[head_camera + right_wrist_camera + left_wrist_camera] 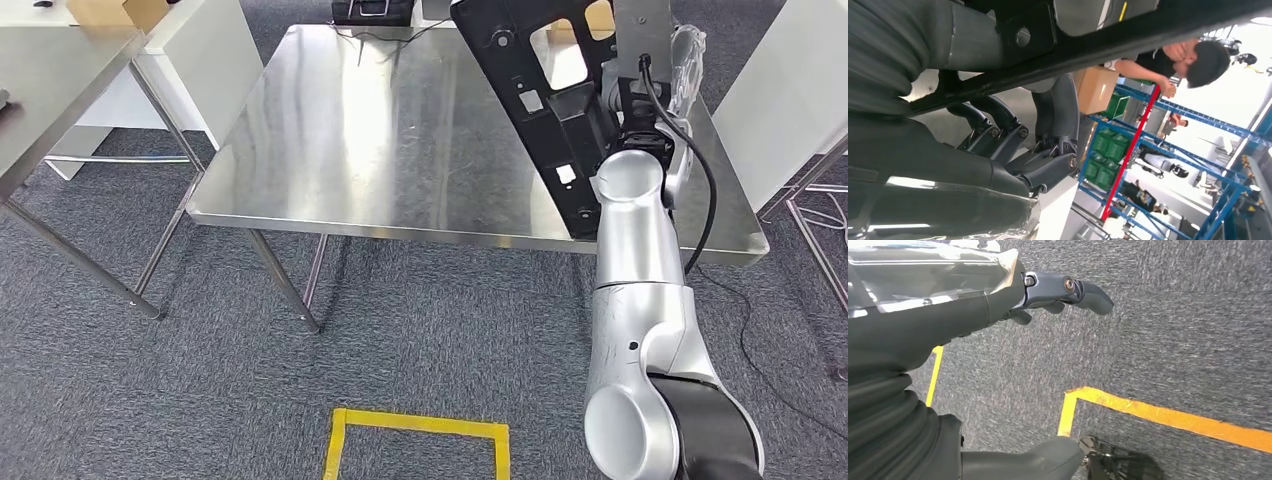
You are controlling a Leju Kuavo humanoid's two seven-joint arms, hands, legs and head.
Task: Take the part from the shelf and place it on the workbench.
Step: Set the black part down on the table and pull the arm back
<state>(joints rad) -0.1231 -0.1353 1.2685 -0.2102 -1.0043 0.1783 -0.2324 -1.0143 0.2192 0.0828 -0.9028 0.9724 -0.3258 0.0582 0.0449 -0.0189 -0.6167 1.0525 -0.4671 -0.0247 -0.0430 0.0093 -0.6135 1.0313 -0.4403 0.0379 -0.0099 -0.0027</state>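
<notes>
Steel workbench (400, 130) ahead; my right hand (640, 110) grips the flat black plastic part (540, 110) above its two-o'clock corner, long axis tilted; left hand (1058, 295) empty, fingers loose.

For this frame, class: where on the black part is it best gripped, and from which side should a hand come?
Grip the black part along its right edge, coming from the robot's right, as the right hand does now. It is a flat panel with cut-outs, held tilted above the workbench, so a thin, exposed edge probably suits fingers best. The grasp itself is partly hidden in the head view.
</notes>
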